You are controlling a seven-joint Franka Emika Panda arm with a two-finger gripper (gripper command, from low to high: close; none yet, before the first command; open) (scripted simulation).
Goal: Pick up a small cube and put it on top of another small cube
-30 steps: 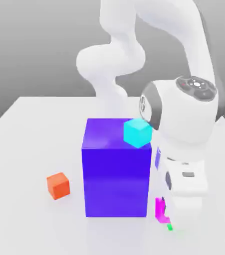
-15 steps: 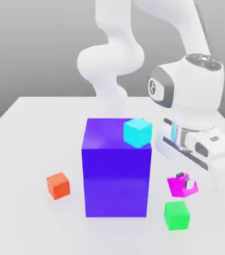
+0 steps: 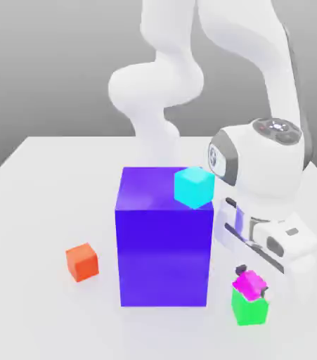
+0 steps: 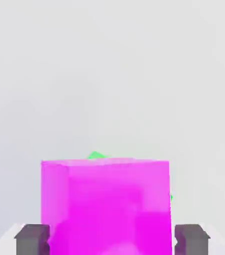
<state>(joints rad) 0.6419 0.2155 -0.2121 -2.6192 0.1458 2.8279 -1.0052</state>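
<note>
Resting spot: the pink cube [image 3: 249, 283] sat on top of the green cube [image 3: 250, 307], directly under the hand [image 3: 254, 275], turned a little askew so that its corners did not line up with the green one's.
Change: half a second earlier the pink cube had hung pinched in the hand, clear above the green cube; now it lay on the green top and the fingers had let go.
Hand: wide, holding nothing; in the hand view the two dark fingertips [image 4: 33, 239] stood just outside the pink cube's sides, slim gaps showing, not pressing.
Meaning: the stacking looked done in substance; what remained, I judged, was a straight lift away without brushing the pink cube, since its skewed seat could make it slip.
Pink cube look: small, bright magenta, plain matte faces, sharp edges; from the hand view it hid almost all of the green cube [image 4: 95, 155], of which only slivers peeked past its edges.
Green cube: small, bright green, matte, much the same size, standing on the white desk [image 3: 41, 211] below the hand.
Others: a big blue block [image 3: 164, 239] stood beside the hand with a cyan cube [image 3: 192, 187] on its top corner; an orange cube [image 3: 82, 261] lay well apart beyond the block.
</note>
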